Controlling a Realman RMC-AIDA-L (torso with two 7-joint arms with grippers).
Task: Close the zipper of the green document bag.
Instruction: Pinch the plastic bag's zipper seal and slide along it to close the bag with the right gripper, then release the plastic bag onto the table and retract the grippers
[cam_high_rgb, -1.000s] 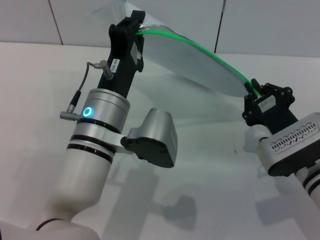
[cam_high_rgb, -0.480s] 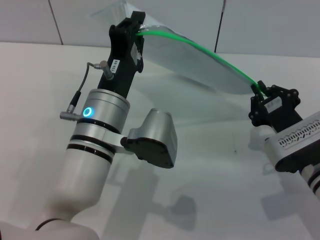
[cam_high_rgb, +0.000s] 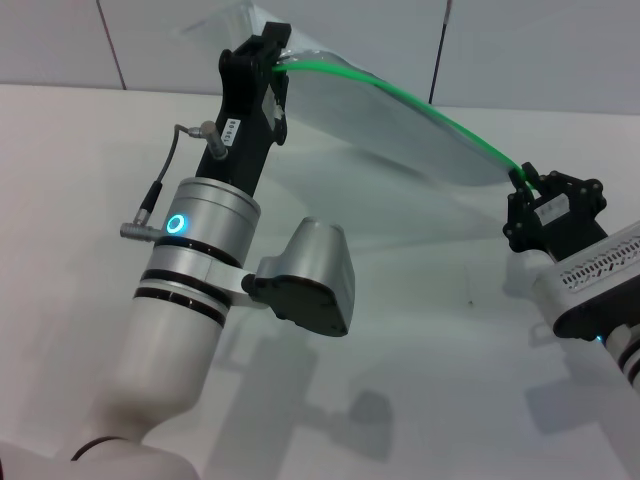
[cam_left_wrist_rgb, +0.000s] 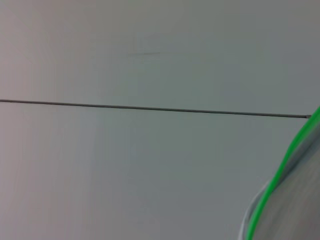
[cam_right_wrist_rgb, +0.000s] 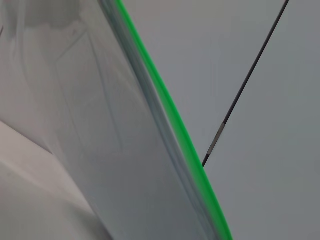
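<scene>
While the white surface (cam_high_rgb: 90, 200) carries only the arms' shadows, both arms hold the work up in the air.

Right end effector (cam_high_rgb: 527, 185): near, at about 3 o'clock; black; closed on the zipper (cam_high_rgb: 420, 105) at the low end of that green strip.

Green document bag (cam_high_rgb: 390, 135): translucent pale pouch, slung between the two end effectors, clear of the surface, bowed; green edge uppermost, running from 12 o'clock down toward 3 o'clock. The right wrist view shows the pouch wall (cam_right_wrist_rgb: 100, 140) and the green strip (cam_right_wrist_rgb: 170, 120) close up.

Left end effector (cam_high_rgb: 268, 52): farther, at about 12 o'clock; black; clamped on the bag's high corner, where the zipper starts.

Tiled wall (cam_high_rgb: 540, 50): behind.
</scene>
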